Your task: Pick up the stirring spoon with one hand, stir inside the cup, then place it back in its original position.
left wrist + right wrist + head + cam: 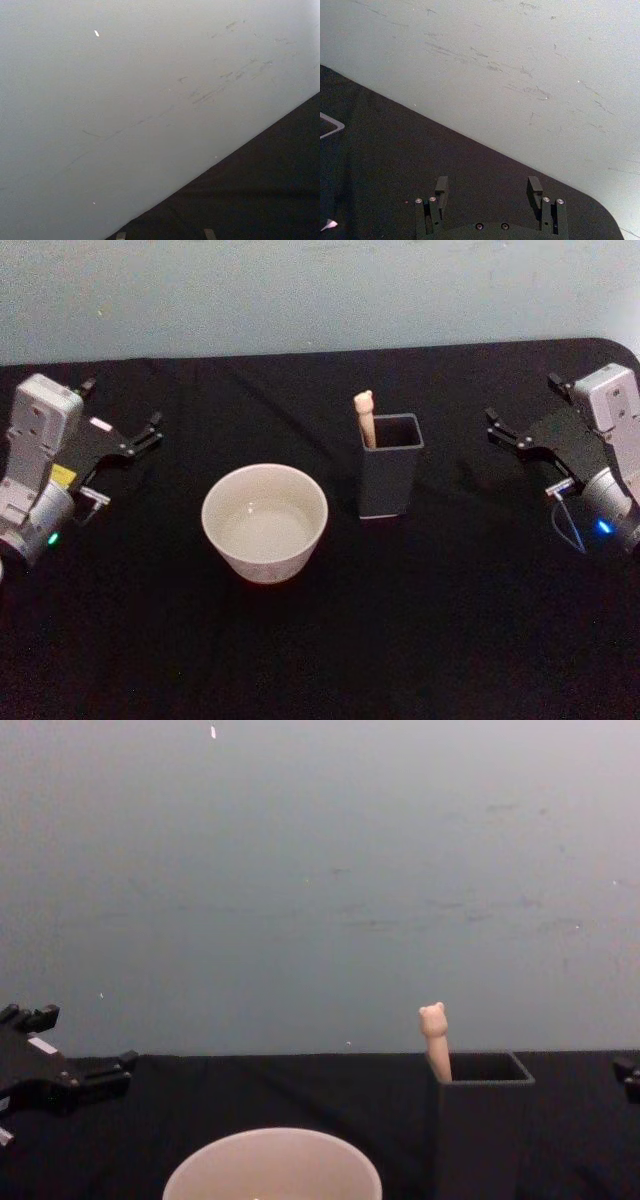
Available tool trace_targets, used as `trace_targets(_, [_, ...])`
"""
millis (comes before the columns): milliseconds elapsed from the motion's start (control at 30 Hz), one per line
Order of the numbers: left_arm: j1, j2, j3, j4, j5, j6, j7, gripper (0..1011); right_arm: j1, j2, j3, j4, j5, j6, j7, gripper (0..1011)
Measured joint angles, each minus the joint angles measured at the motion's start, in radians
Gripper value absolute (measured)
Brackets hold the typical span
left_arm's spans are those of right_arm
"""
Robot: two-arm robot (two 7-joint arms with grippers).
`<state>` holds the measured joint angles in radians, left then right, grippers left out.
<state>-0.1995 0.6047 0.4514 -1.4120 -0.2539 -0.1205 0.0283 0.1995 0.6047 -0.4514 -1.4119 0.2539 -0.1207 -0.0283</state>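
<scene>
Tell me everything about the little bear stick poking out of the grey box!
That is the stirring spoon. Its pale beige handle looks like plastic and is topped by a tiny bear head with two small ears. It stands almost upright, leaning slightly, at the left side of the dark grey square holder, resting against its rim. Everything below the handle is hidden inside the holder.

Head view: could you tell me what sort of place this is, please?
Probably a robot test bench, not a kitchen: a black-draped table, a bare scuffed wall, and a cup and a spoon in a holder between the left claw and right claw.
</scene>
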Motion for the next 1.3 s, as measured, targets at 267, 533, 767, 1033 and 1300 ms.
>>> trace_targets(267, [0.0,0.0,0.0,0.0,0.0,0.0,0.0,1001,0.0,0.0,0.0,0.0,0.0,0.0,0.0,1000])
trace_targets(533, [0.0,0.0,0.0,0.0,0.0,0.0,0.0,1001,0.0,0.0,0.0,0.0,0.0,0.0,0.0,1000])
trace_targets(767, [0.0,0.0,0.0,0.0,0.0,0.0,0.0,1001,0.0,0.0,0.0,0.0,0.0,0.0,0.0,1000])
trace_targets(1033, [0.0,0.0,0.0,0.0,0.0,0.0,0.0,1001,0.0,0.0,0.0,0.0,0.0,0.0,0.0,1000])
trace_targets(1300, [0.0,0.0,0.0,0.0,0.0,0.0,0.0,1001,0.0,0.0,0.0,0.0,0.0,0.0,0.0,1000])
